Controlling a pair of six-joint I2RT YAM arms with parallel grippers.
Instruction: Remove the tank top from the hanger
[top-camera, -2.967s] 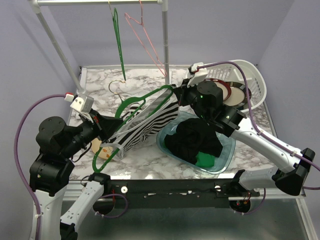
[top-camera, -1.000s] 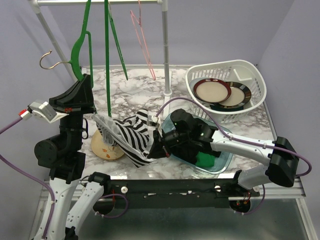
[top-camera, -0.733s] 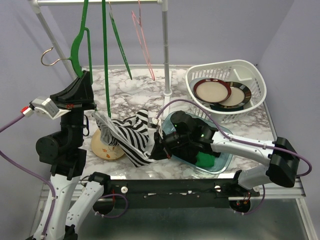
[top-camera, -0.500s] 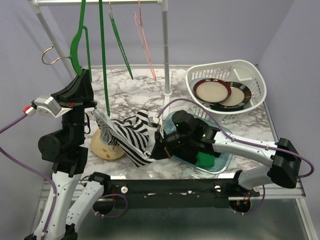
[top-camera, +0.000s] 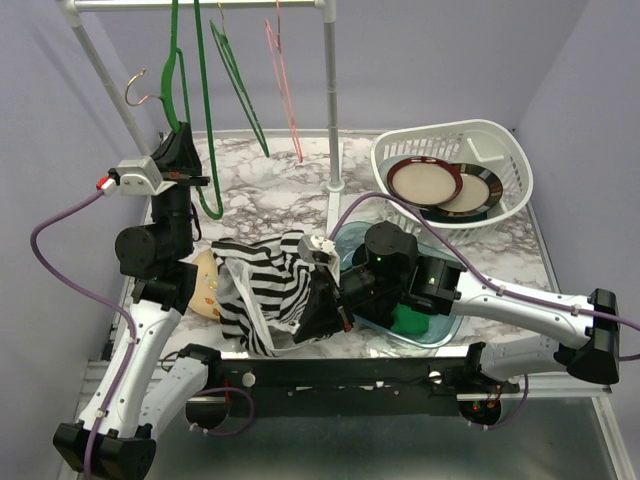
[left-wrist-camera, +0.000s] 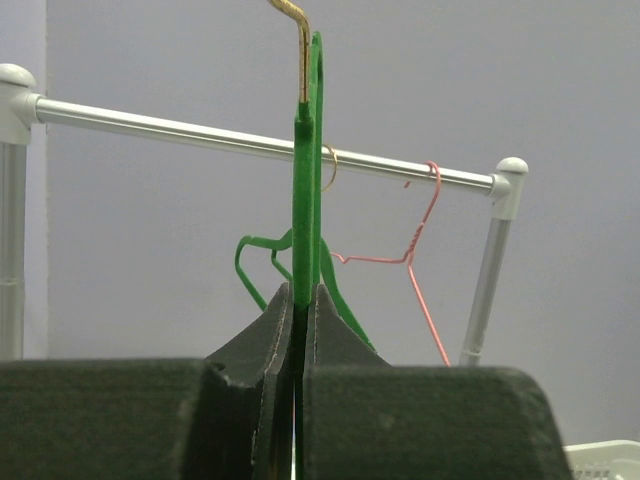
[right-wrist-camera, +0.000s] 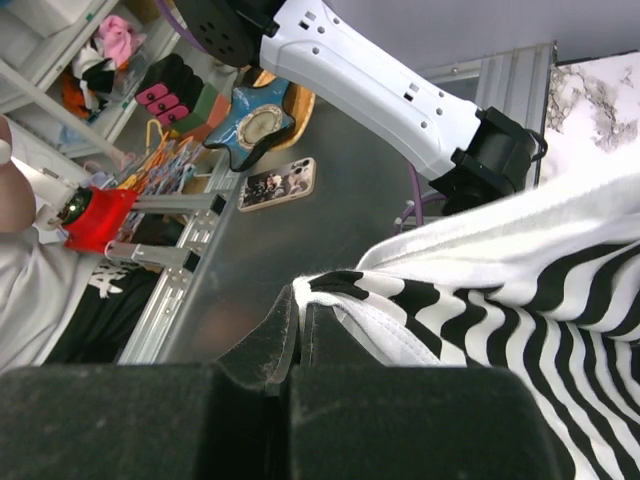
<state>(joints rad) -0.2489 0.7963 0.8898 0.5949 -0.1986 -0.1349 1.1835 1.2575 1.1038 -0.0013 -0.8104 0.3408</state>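
The black-and-white striped tank top (top-camera: 262, 292) hangs from my right gripper above the marble table, off the hanger. My right gripper (top-camera: 312, 322) is shut on its white-trimmed edge near the table's front edge. In the right wrist view the trim (right-wrist-camera: 345, 300) sits pinched at the gripper (right-wrist-camera: 300, 305). My left gripper (top-camera: 185, 165) is raised by the clothes rack. It is shut on the bare green hanger (top-camera: 186, 95), whose gold hook (top-camera: 139, 86) points left. In the left wrist view the hanger (left-wrist-camera: 303, 190) stands upright in the gripper (left-wrist-camera: 302, 300), in front of the rail (left-wrist-camera: 200, 132).
A second green hanger (top-camera: 232, 75) and a pink wire hanger (top-camera: 280, 75) hang from the rail. The rack post (top-camera: 329, 100) stands mid-table. A white basket (top-camera: 500, 140) with plates is back right. A clear bin (top-camera: 450, 310) holds dark clothes. A tan plate (top-camera: 203, 285) lies left.
The left gripper has lifted the green hanger out of the tank top and up toward the rail. The right gripper has pulled the tank top toward the near edge.
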